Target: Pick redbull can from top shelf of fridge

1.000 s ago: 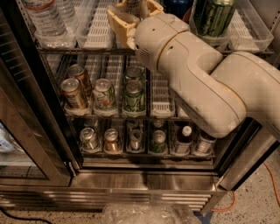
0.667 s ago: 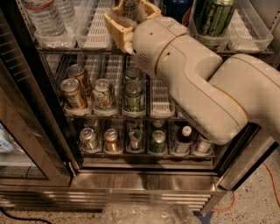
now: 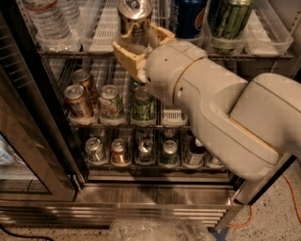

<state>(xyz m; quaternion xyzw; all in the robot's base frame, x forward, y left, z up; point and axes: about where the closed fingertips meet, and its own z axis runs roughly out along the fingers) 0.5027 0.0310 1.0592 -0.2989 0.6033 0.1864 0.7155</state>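
One change: gripper [image 3: 141, 41], clamped around redbull can [image 3: 135, 16], had pulled back toward front edge of top shelf [image 3: 61, 53]. Extraction looked underway.

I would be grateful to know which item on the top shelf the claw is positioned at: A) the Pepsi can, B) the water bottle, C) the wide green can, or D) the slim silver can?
D: the claw sits at the lower part of the redbull can on the top shelf, well apart from the other drinks.
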